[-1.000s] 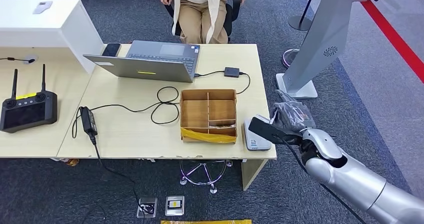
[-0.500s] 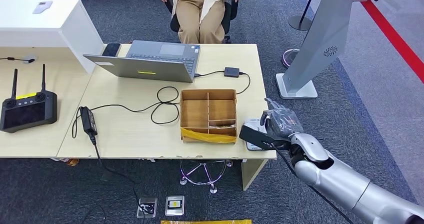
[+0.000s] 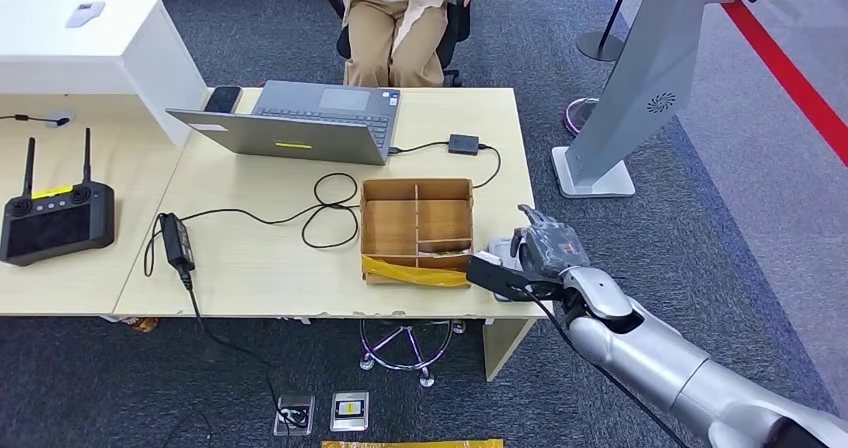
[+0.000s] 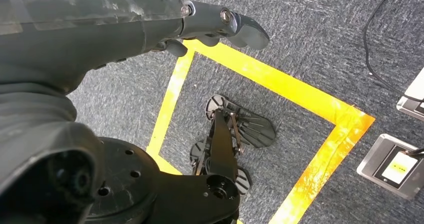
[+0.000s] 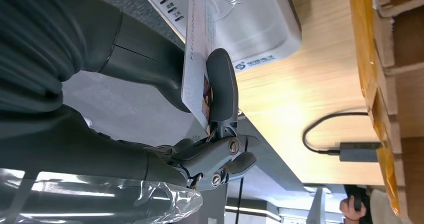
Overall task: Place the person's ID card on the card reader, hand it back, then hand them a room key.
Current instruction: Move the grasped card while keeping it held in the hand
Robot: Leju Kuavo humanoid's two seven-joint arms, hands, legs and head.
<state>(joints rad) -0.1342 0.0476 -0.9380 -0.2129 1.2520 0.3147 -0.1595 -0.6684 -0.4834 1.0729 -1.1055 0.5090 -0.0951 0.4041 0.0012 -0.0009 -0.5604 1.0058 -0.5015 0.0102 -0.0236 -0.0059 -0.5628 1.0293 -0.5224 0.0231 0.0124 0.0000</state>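
Head view: the right hand [image 3: 545, 248] hides most of the card reader [image 3: 497, 249] at the bench [image 3: 250, 258] corner. Right wrist view: thumb and fingers pinch the ID card [image 5: 196, 64] just beside that reader. The left hand [image 4: 215, 26] hangs over floor, fingers loosely curled, holding nothing.

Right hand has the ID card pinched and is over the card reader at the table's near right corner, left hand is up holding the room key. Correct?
Not quite. The left hand holds nothing: the left wrist view shows it hanging over the carpet. The rest stands: the right hand pinches the ID card above the card reader, as the right wrist view shows.
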